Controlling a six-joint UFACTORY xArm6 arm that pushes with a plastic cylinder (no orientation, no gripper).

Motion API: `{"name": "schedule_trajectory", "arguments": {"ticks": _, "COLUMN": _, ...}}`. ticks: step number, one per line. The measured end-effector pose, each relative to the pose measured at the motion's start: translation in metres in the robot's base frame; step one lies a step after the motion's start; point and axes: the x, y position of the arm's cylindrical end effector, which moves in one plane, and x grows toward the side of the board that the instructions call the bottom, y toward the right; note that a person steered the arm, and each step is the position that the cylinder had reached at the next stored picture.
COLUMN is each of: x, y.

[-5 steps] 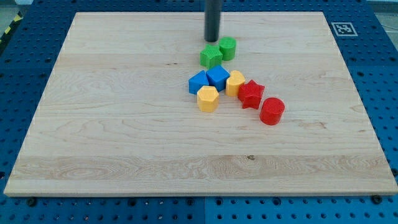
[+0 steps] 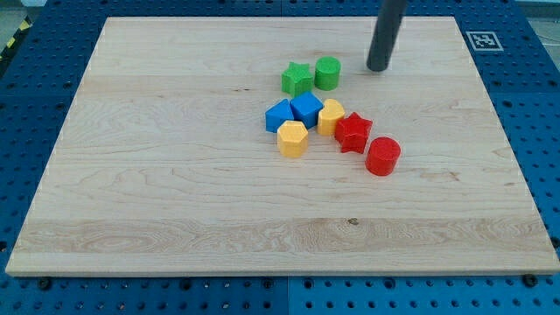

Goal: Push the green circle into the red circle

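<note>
The green circle [image 2: 327, 73] stands on the wooden board, just right of the green star [image 2: 297, 79], with a narrow gap between them. The red circle [image 2: 382, 156] stands lower and to the right, just below-right of the red star [image 2: 353, 132]. My tip [image 2: 378, 67] rests on the board to the right of the green circle, with a clear gap between them, and well above the red circle.
Two blue blocks [image 2: 306, 108] [image 2: 278, 116] and two yellow blocks [image 2: 331, 116] [image 2: 292, 138] cluster between the green pair and the red pair. A black-and-white marker [image 2: 482, 39] sits at the board's top right corner. Blue perforated table [image 2: 542, 131] surrounds the board.
My tip has moved from above the green star, left of the green circle, to the right side of the green circle. The green circle has shifted slightly right and down.
</note>
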Motion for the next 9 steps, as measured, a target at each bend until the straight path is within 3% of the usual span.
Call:
{"name": "schedule_trajectory", "arguments": {"ticks": 1, "x": -0.009, "y": -0.056}}
{"name": "schedule_trajectory", "arguments": {"ticks": 2, "x": 0.008, "y": -0.105}}
{"name": "schedule_trajectory", "arguments": {"ticks": 3, "x": 0.036, "y": -0.107}}
{"name": "schedule_trajectory", "arguments": {"ticks": 5, "x": 0.042, "y": -0.013}}
{"name": "schedule_trajectory", "arguments": {"ticks": 6, "x": 0.042, "y": 0.002}}
{"name": "schedule_trajectory", "arguments": {"ticks": 7, "x": 0.039, "y": -0.036}}
{"name": "schedule_trajectory", "arguments": {"ticks": 8, "x": 0.000, "y": -0.054}}
{"name": "schedule_trajectory", "arguments": {"ticks": 9, "x": -0.026, "y": -0.010}}
